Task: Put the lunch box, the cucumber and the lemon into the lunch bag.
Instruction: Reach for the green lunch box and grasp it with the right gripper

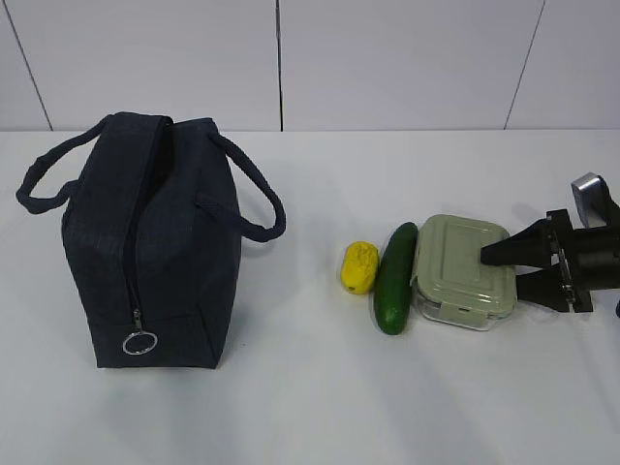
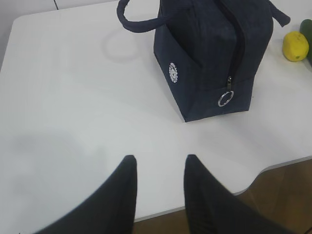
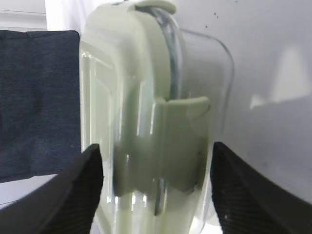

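Lunch box: The lunch box (image 1: 462, 270) sat on the white table (image 1: 310, 407), at about 3 o'clock from the bag. We thought it was hard, smooth and a bit slippery, and heavier than the food.
Right jaws: Our right gripper (image 1: 511, 268) was open wide with one finger on each side of the box's end, by the clip (image 3: 180, 141). We could not tell if the fingers touched it; the close view was blurry.
Where to hold: We judged the short end, over lid and wall, was best.
Left jaws: Our left gripper (image 2: 160, 168) hung open and held nothing.
Neighbours: The cucumber (image 1: 395, 278) lay just beside the box at 9 o'clock, the lemon (image 1: 357, 266) past it.
Bag: The lunch bag (image 1: 150, 242) stood well apart, and its zipper (image 1: 139, 329) looked open.
Room: We saw bare table between the food and the bag. The table edge was near our left gripper.
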